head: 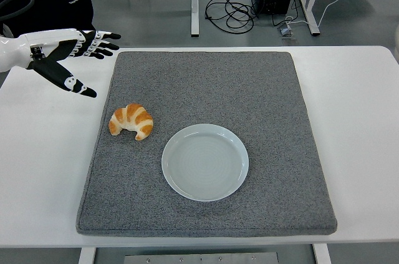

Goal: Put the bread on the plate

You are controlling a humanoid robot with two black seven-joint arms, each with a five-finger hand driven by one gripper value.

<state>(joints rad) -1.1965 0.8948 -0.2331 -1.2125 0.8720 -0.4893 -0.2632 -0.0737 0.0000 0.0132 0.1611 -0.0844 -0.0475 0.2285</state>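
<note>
Left hand (pixel 68 58) over the table's (pixel 361 114) far left corner, fingers (pixel 103 44) spread apart, thumb pointing down toward the mat (pixel 274 102), holding nothing. Croissant (pixel 131 121) lying on the grey mat near its left edge, just beside the empty plate (pixel 205 161), not touching it, well apart from the hand
</note>
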